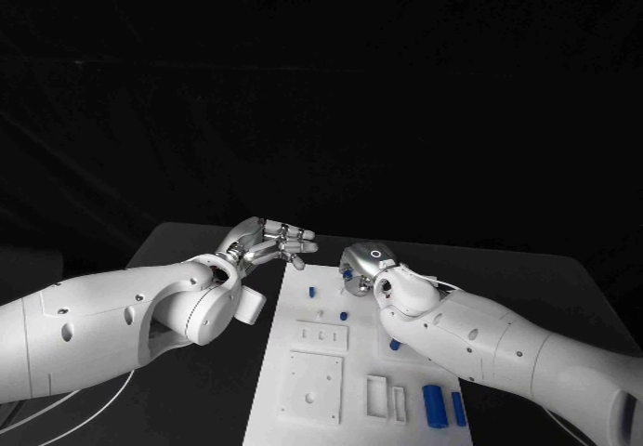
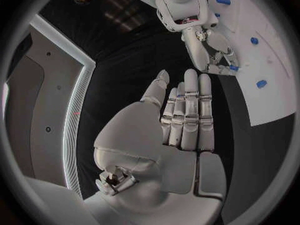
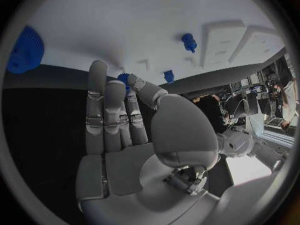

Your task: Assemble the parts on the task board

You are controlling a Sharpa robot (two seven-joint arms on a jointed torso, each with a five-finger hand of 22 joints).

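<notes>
The white task board point(image 1: 311, 372) lies in the middle of the black table. My right hand point(image 1: 364, 265) hovers over its far end and pinches a small blue part point(image 3: 124, 78) between thumb and a fingertip; the same part point(image 2: 232, 67) sits at that hand's fingertips point(image 2: 220, 65) by the board's edge. My left hand point(image 1: 269, 243) is held flat beside the board's far left corner, fingers point(image 2: 187, 110) straight and holding nothing. Small blue parts point(image 1: 311, 292) point(image 1: 351, 316) stand on the board. Two blue cylinders point(image 1: 433, 404) lie near its front right.
White raised blocks point(image 1: 321, 336) and slotted frames point(image 1: 382, 395) are fixed on the board. A small blue toothed part point(image 3: 25, 50) lies on the board near my right hand. Bare black table point(image 1: 536, 279) flanks the board on both sides.
</notes>
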